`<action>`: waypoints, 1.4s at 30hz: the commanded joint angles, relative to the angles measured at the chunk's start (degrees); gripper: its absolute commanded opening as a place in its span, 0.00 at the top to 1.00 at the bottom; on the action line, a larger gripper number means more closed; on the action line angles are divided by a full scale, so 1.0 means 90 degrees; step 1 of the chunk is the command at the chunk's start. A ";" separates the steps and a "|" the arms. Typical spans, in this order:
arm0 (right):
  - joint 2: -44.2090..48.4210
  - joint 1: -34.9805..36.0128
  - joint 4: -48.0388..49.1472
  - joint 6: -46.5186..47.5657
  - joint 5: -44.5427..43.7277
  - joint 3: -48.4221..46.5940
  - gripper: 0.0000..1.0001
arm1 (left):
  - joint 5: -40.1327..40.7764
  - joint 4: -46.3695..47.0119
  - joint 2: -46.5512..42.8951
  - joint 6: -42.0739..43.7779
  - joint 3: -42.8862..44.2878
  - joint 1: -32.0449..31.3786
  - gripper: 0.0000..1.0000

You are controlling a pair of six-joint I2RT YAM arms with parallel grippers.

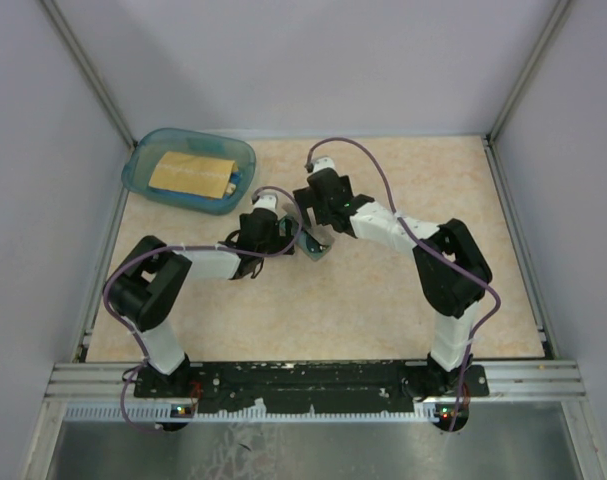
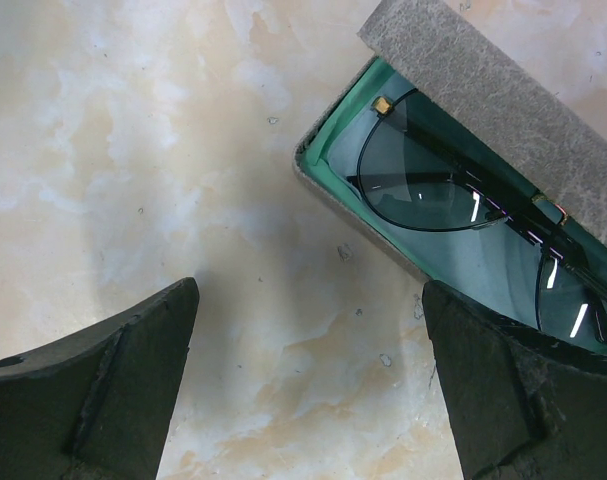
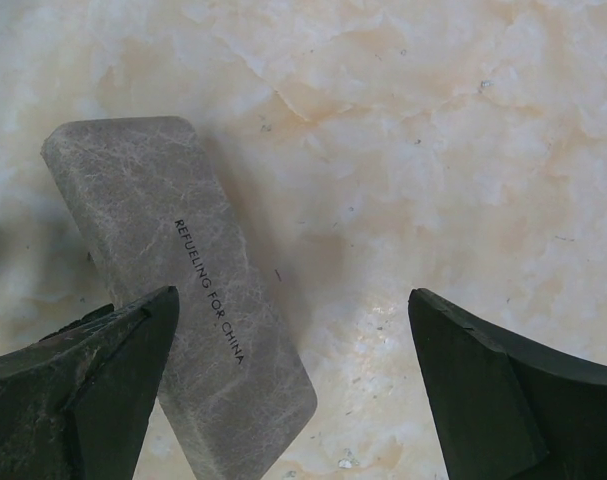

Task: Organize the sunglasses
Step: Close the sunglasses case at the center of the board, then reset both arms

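Observation:
The sunglasses (image 2: 433, 190), thin dark wire frames with tinted lenses, lie inside the grey case on its teal lining (image 2: 335, 150). The case's grey lid (image 2: 493, 90) stands half shut over them. In the top view the case (image 1: 313, 244) sits at mid-table between both grippers. My left gripper (image 2: 308, 370) is open and empty over bare table, just left of the case; it also shows in the top view (image 1: 283, 236). My right gripper (image 3: 293, 380) is open and empty above the lid's outside (image 3: 183, 280), which is printed "REFUELING FOR CHINA"; its left finger (image 3: 103, 370) overlaps the lid.
A translucent blue bin (image 1: 143, 170) holding a tan flat item stands at the back left. Grey walls enclose the table on three sides. The black arm-mount rail (image 1: 313, 378) runs along the near edge.

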State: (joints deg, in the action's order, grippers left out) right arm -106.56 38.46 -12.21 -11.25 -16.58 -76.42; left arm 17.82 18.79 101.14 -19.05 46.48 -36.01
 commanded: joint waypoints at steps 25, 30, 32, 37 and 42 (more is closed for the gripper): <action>0.0251 -0.0044 -0.0406 -0.0443 0.0596 -0.0006 0.01 | 0.0014 -0.0223 -0.0205 -0.0254 -0.0237 -0.0061 0.00; 0.0810 -0.0408 -0.0283 -0.0492 0.0532 0.0104 0.01 | 0.0397 -0.0637 -0.1214 -0.0385 -0.0645 -0.0062 0.00; 0.1111 -0.0430 -0.0265 -0.0487 0.0336 0.0294 0.01 | 0.0501 -0.0822 -0.1756 -0.0457 -0.0857 -0.0061 0.00; 0.2471 -0.0584 0.0217 -0.0919 0.0082 0.1592 0.01 | 0.0621 -0.1227 -0.3149 -0.0681 -0.1430 -0.0061 0.00; 0.4126 -0.0763 0.1068 -0.1544 -0.0255 0.3385 0.01 | 0.0174 -0.1390 -0.4587 -0.0794 -0.2240 -0.0071 0.00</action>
State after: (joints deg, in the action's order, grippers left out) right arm -78.63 32.97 -9.67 -19.81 -14.79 -54.37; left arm 21.71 9.89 67.20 -24.64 31.05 -36.29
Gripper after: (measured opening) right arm 0.992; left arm 0.998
